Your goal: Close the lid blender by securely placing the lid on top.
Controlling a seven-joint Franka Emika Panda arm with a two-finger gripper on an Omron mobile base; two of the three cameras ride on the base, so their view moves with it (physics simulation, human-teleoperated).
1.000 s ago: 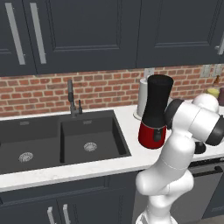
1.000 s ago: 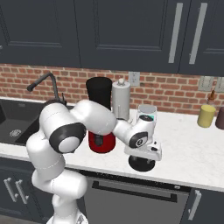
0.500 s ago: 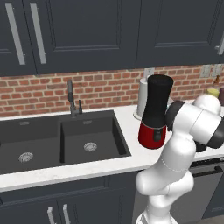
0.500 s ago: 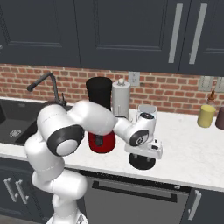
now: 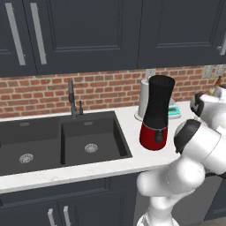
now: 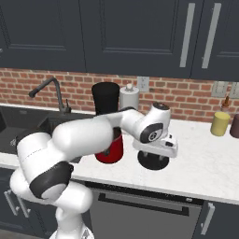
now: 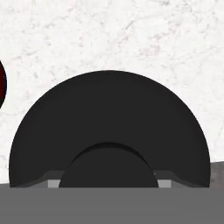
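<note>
In the left base view, the blender (image 5: 157, 114) is seen upright on the white marbled counter (image 5: 110, 163), between the sink's right rim and the counter's right part. Its tall matte black cylindrical jar sits on a rounded glossy red base with a small dark panel. A white cylinder roll (image 5: 145, 99) stands just behind it, near the brick wall (image 5: 101, 90). The dark double sink (image 5: 57, 143) is sunk into the counter's left part, with a dark faucet (image 5: 73, 100) at its back edge.

In the right base view, the blender (image 6: 107, 122) is partly covered by the white arm. The gripper (image 6: 154, 156) holds a flat, round black lid (image 6: 153, 162) raised above the counter (image 6: 205, 168) just right of the blender's red base, toward the front edge. The lid is matte and disc-shaped. The white cylinder roll (image 6: 129, 97) stands behind, and a yellow bottle (image 6: 220, 123) is set well apart near the back right.

In the hand view, the lid (image 7: 109, 118) is shown from above as a smooth black disc with a raised round knob at its centre, held above speckled white stone. The jaws are drawn in narrow on that knob, gripping the lid. A sliver of the red base (image 7: 2, 83) is visible at the left edge.
</note>
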